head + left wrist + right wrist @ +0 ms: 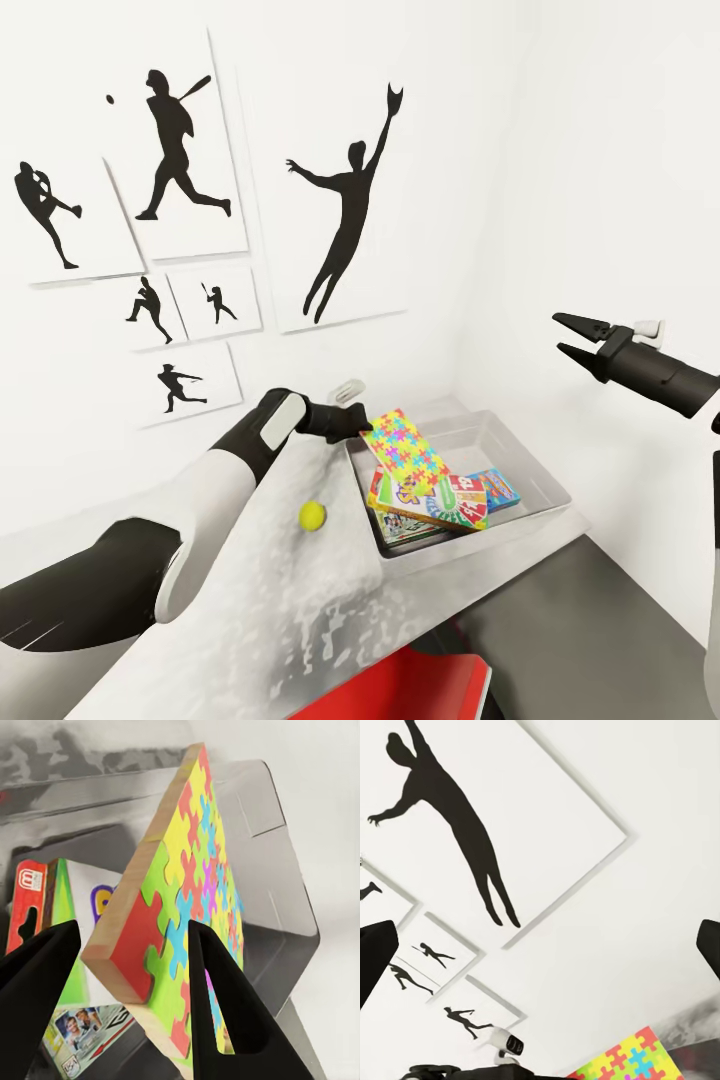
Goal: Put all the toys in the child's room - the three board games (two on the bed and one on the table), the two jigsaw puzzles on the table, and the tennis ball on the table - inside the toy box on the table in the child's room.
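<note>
Left gripper (362, 424) reaches across the table (300, 600) to the far-left corner of the toy box (545, 478), its two dark fingers (225, 1005) set on either side of a jigsaw puzzle (405, 453). In the left wrist view the puzzle (184, 915) stands tilted on edge between the fingers, one finger lying against its printed face; whether the other finger touches the plain wooden back cannot be told. The puzzle's lower part rests among the board games (430, 500) already lying in the tray, while its upper corner rises above the rim beside the gripper. At least two game boxes are stacked flat there, one with a white-and-green cover and a blue-sided one (493, 489) toward the far side; a second puzzle cannot be made out.

Tennis ball (312, 515) sits on the marbled tabletop, outside the tray and just beside its near-left wall, below the left forearm.

Right gripper (570, 335) hangs in the air well above and to the right of the tray, jaws spread apart and holding nothing; it points toward the wall bearing the baseball-player silhouette pictures (345, 215). A red object (410, 685) shows under the table's near edge.
</note>
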Controlling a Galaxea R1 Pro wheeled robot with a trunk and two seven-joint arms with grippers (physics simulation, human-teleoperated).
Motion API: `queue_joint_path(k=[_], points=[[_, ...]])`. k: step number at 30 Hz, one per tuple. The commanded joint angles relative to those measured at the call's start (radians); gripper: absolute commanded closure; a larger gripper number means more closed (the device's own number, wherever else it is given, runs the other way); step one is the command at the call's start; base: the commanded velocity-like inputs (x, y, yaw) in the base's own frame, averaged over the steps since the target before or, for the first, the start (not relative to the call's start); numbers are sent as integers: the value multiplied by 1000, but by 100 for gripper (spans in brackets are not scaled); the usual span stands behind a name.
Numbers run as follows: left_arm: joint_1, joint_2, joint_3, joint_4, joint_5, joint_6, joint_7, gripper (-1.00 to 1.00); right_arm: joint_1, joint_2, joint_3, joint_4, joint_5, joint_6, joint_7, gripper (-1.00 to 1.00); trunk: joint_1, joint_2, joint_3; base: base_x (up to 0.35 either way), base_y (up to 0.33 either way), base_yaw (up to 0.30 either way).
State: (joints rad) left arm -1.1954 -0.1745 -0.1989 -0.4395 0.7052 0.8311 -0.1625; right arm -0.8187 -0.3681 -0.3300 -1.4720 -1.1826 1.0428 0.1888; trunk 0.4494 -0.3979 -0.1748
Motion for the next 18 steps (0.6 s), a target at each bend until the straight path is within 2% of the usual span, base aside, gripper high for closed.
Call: queue_joint_path(k=[1, 3, 4, 18], points=[[-1, 0, 0, 2, -8, 0, -8, 100, -1, 0, -1, 0, 11, 4, 10, -100, 1, -2, -2, 0, 0, 0], [-1, 0, 0, 3, -8, -3, -8, 100, -1, 0, -1, 0, 11, 4, 10, -100, 1, -2, -2, 0, 0, 0], [-1, 0, 0, 3, -9, -4, -8, -100, -1, 0, -1, -1, 11, 4, 10, -100, 1, -2, -2, 0, 0, 0], [-1, 0, -2, -2, -10, 2, -24, -100, -2, 0, -3, -2, 10, 4, 11, -100, 1, -2, -2, 0, 0, 0]])
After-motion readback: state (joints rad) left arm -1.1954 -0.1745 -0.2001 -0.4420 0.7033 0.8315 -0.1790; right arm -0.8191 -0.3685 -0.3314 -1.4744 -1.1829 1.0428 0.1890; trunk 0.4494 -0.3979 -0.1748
